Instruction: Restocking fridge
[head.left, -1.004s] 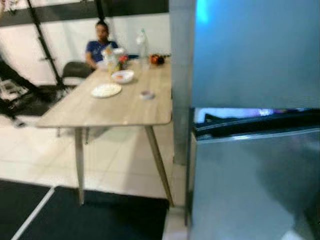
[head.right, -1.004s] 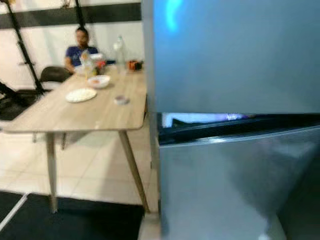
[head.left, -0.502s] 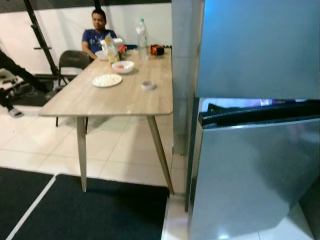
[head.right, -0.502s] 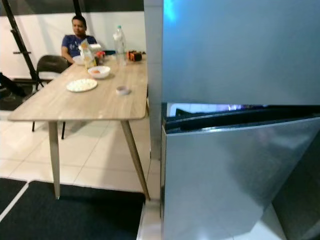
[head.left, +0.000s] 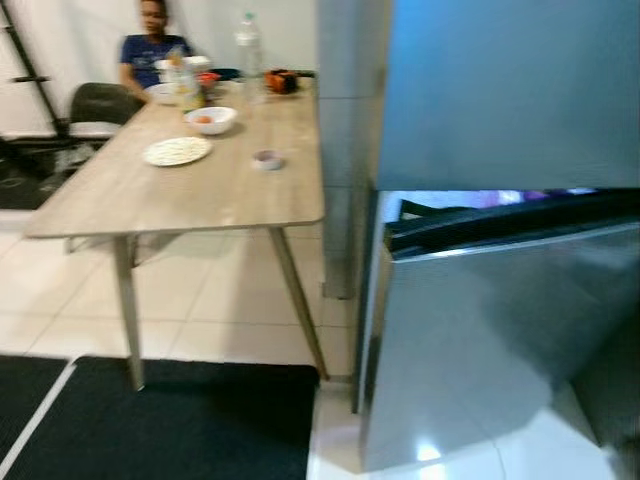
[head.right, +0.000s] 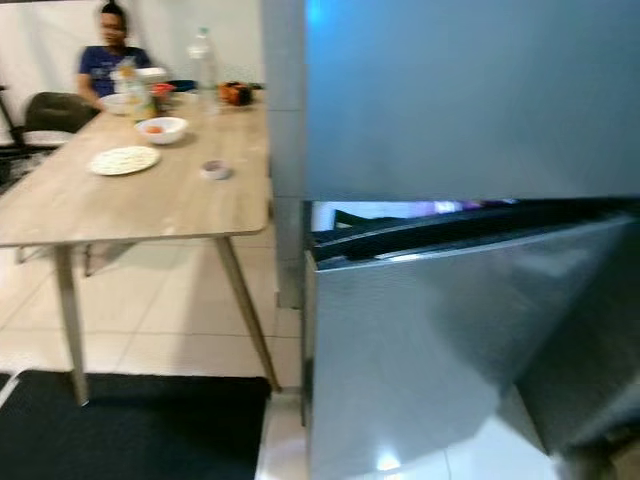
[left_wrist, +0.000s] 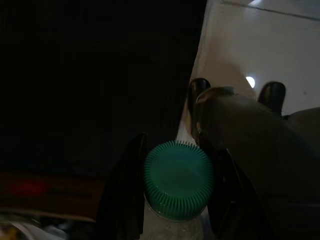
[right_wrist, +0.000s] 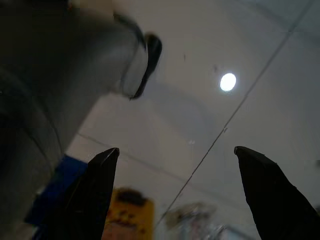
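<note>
Since 1 second ago the head camera has panned right toward the tall silver fridge (head.left: 500, 300), its lower door ajar, suggesting approach, with the left gripper (left_wrist: 172, 195) clamped on a green-capped clear bottle (left_wrist: 178, 180) and the right gripper (right_wrist: 177, 195) spread apart, empty.

Home dining-kitchen area. Tall steel fridge (head.left: 500, 250), lower door ajar. Just left of fridge: wooden dining table (head.left: 190, 190) bearing plate (head.left: 177, 151), bowl (head.left: 211, 119), water bottle (head.left: 249, 45). Person (head.left: 148, 50) seated at table's far end, beside dark chair (head.left: 95, 105). Pale tiled floor (head.left: 220, 300), black mat (head.left: 170, 420) before table.
</note>
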